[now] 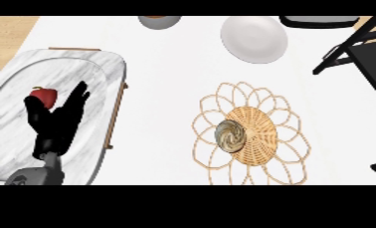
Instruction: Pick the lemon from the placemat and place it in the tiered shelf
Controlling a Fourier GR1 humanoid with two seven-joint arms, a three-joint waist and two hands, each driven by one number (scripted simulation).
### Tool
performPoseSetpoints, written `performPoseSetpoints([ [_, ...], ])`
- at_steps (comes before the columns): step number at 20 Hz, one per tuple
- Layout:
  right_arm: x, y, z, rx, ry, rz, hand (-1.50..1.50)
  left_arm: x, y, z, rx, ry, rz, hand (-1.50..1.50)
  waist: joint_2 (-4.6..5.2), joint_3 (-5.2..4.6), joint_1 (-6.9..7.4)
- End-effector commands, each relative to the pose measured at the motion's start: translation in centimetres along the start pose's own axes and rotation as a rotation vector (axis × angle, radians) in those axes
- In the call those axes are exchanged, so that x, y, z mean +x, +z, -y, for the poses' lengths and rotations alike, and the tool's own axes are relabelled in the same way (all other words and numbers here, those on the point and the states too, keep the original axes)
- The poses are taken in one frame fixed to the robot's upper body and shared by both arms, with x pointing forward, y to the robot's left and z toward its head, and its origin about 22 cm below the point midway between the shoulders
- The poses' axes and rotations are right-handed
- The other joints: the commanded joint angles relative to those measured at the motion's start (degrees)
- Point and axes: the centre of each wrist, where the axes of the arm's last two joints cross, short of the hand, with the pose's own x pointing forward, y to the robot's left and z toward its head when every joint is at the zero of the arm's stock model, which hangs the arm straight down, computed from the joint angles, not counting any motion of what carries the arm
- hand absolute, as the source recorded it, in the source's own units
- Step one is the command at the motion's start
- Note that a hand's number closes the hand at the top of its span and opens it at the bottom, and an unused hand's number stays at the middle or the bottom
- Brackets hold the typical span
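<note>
A round, mottled yellow-grey lemon [231, 135] lies on the woven wicker placemat [249, 172], just left of its dense centre. The black tiered shelf [351, 48] stands at the back right, cut off by the view's edge. My left hand [55, 120] rests open with its fingers up at the lower left, over the marble tray, far from the lemon. Only a dark sliver of my right hand [373, 167] shows at the right edge, well to the right of the placemat.
A marble tray [103, 72] with wooden handles fills the left side. A red apple [44, 95] lies on it behind my left hand. A white plate [253, 38] and a grey bowl [159, 21] stand at the back.
</note>
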Motion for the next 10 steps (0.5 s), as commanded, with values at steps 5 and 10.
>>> performPoseSetpoints([
  [5, -0.7, -0.3, -0.7, -0.007, -0.026, 0.006, 1.50, -4.1, 0.2, 1.4, -0.013, 0.006, -0.115, 0.00, 0.70, -0.54, 0.29],
  [10, -1.0, -0.6, 0.0, 0.032, 0.070, 0.013, 1.50, -2.8, 0.2, -0.8, -0.014, 0.022, -0.096, 0.00, 0.48, -0.55, 0.03],
])
